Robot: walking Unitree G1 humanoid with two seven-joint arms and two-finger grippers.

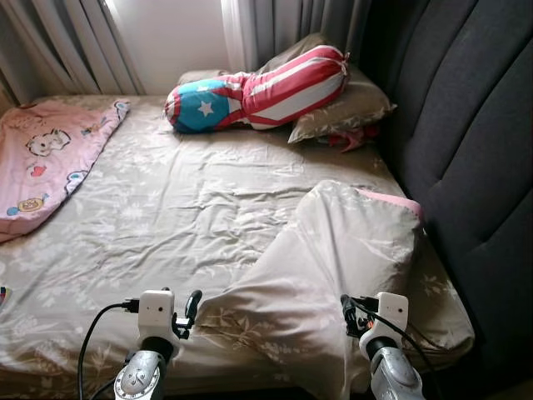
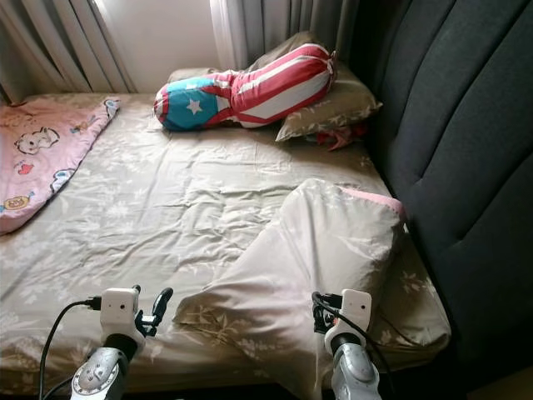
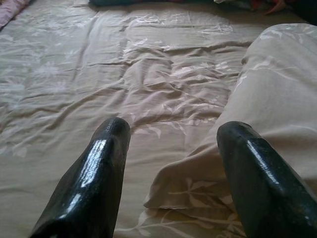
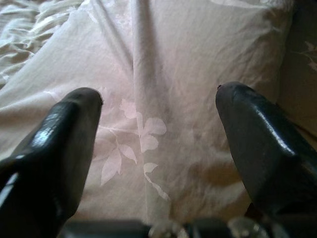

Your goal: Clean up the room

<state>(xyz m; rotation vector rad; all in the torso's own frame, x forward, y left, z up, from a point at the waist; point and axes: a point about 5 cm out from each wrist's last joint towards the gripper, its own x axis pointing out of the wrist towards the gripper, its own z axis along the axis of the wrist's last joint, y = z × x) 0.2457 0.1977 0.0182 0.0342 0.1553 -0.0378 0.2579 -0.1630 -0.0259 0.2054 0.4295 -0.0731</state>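
A beige floral pillow (image 1: pixel 333 250) lies slumped on the near right part of the bed, with a pink corner (image 1: pixel 391 200) showing at its far side. My left gripper (image 1: pixel 186 312) hovers low just left of the pillow's near corner; it is open, and its fingers (image 3: pixel 106 148) frame that corner and the sheet. My right gripper (image 4: pixel 158 91) is open too, low over the pillow's near right end with the fabric between its fingers (image 4: pixel 247 124). A crumpled beige sheet (image 1: pixel 183 200) covers the mattress.
A stars-and-stripes bolster (image 1: pixel 258 92) rests on a second beige pillow (image 1: pixel 354 108) at the far end, with something red (image 1: pixel 354 137) tucked beneath. A pink cartoon blanket (image 1: pixel 50 158) lies at the left. A dark padded headboard (image 1: pixel 475 125) runs along the right; curtains (image 1: pixel 67 42) hang behind.
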